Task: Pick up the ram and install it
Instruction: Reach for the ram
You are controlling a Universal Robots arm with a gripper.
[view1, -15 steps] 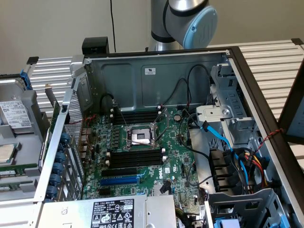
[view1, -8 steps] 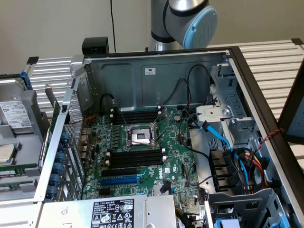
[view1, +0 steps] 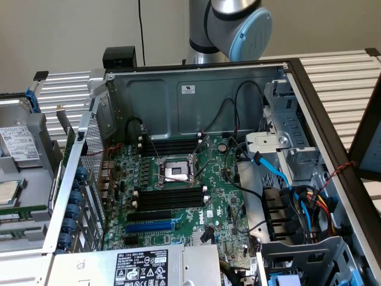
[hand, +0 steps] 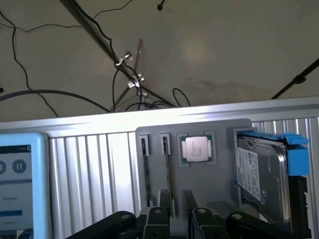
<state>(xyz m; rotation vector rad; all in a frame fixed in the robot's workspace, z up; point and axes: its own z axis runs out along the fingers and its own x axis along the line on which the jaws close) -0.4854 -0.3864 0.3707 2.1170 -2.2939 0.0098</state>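
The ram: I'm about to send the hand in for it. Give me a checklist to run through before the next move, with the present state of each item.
1. Hand open and empty: ok, nothing sits between its jaws.
2. Ram ready to pick: ok, two thin sticks stand on edge in the grey holder.
3. Hand lined up on one stick: cannot tell.
4. Neighbours clear of the sticks: ok, the processor and hard drive sit apart in their own bays.
5. Black memory slots free: ok, they look empty.
6. Slot latches open: cannot tell.
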